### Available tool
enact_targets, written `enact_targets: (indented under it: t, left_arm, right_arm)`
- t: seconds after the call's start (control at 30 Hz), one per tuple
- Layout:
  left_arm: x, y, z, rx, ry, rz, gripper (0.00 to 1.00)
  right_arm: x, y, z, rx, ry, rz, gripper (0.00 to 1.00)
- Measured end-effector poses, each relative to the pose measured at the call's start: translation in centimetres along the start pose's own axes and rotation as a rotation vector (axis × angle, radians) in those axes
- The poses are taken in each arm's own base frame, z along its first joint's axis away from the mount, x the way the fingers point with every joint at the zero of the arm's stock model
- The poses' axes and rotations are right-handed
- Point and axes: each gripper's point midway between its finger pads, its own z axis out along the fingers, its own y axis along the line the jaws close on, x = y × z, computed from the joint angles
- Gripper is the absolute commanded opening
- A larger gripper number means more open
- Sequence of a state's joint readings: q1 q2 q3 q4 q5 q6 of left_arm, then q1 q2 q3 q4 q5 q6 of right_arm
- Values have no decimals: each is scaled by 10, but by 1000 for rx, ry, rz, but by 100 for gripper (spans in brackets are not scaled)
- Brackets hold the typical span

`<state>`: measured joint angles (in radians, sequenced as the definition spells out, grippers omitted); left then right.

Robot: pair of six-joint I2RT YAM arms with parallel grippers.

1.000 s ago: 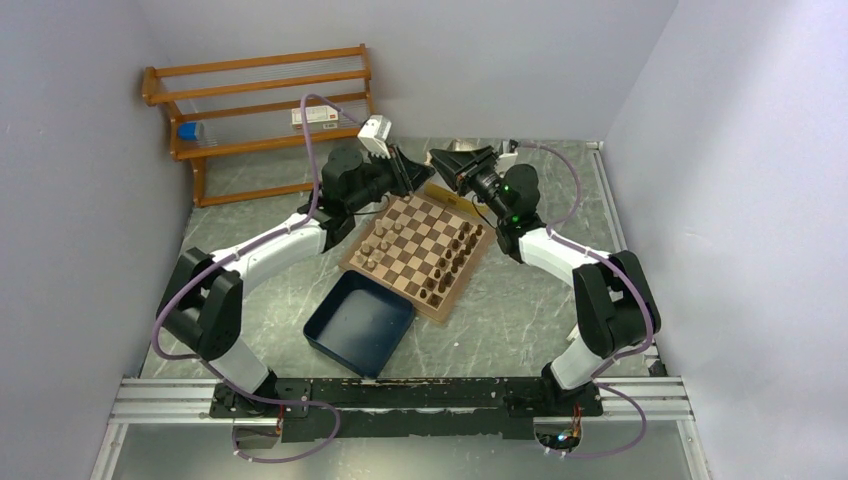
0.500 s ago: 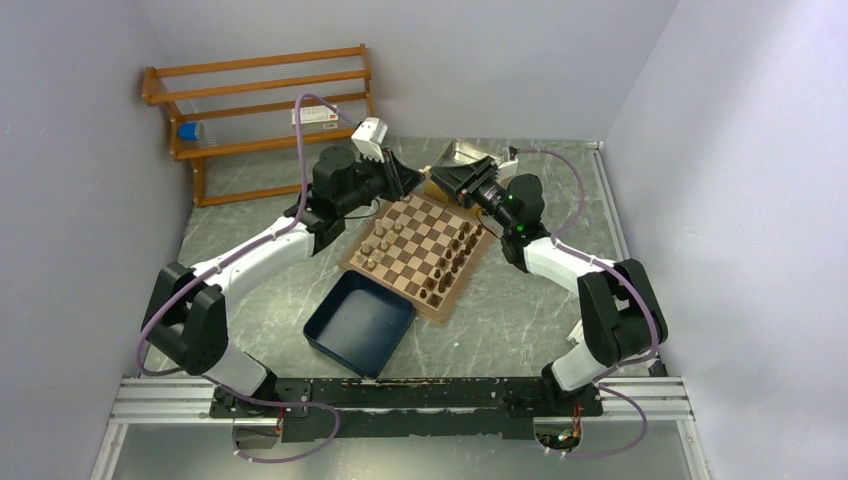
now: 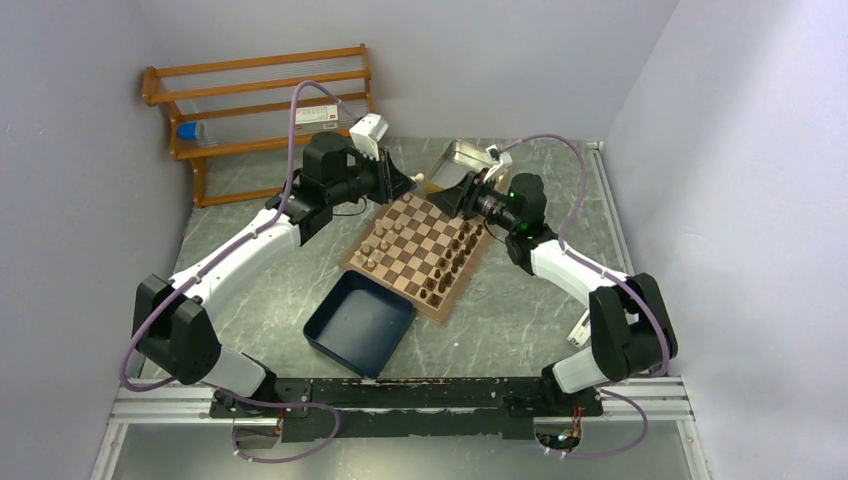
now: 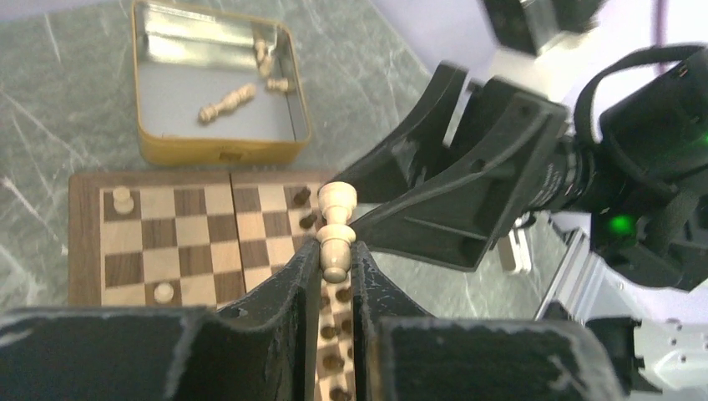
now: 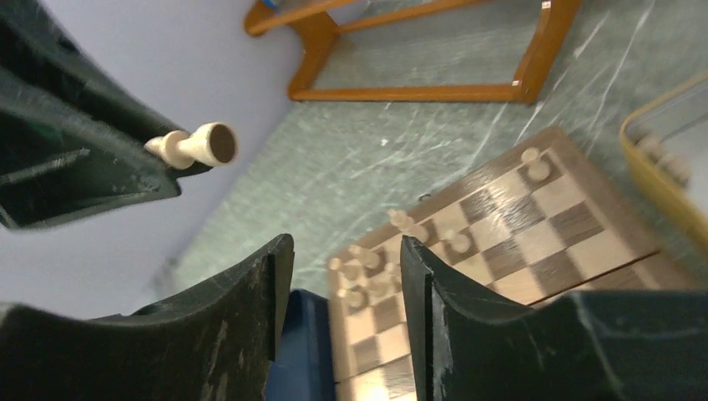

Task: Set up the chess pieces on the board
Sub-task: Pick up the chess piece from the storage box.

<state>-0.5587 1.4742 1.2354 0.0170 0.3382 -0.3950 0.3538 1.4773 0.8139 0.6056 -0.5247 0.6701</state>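
The board (image 3: 412, 246) lies in the middle of the table, with dark chess pieces (image 3: 455, 256) along its right side and light ones (image 3: 374, 246) on its left. My left gripper (image 3: 408, 184) (image 4: 336, 252) hangs over the board's far corner, shut on a light tan piece (image 4: 337, 232) that sticks out beyond the fingertips. The right gripper (image 3: 449, 196) (image 5: 345, 251) faces it a short way off, open and empty. In the right wrist view the held piece (image 5: 192, 144) shows at upper left, clear of my right fingers.
A shiny metal tin (image 3: 462, 160) (image 4: 217, 83) with a few light pieces lying in it stands just behind the board. A navy blue tray (image 3: 360, 322) sits at the board's near-left corner. A wooden rack (image 3: 260, 100) stands at the back left against the wall.
The right gripper has opened and moved lower, still close to the left gripper. The left gripper keeps the light piece and has shifted slightly left.
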Motion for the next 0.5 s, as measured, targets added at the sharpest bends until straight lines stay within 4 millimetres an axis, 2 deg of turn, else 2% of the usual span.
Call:
enact_targets:
  t: [0.1, 0.2, 0.37, 0.5]
  left_arm:
    - [10, 1, -7, 0, 73, 6, 5]
    - [29, 0, -14, 15, 164, 4, 5]
    - [57, -1, -28, 36, 297, -12, 5]
    - [69, -6, -35, 62, 351, -20, 5]
  right_arm:
    - [3, 5, -3, -46, 22, -249, 64]
    - [7, 16, -4, -108, 41, -528, 66]
    - [24, 33, 0, -233, 76, -928, 67]
    - [40, 37, 2, -292, 112, -1134, 60]
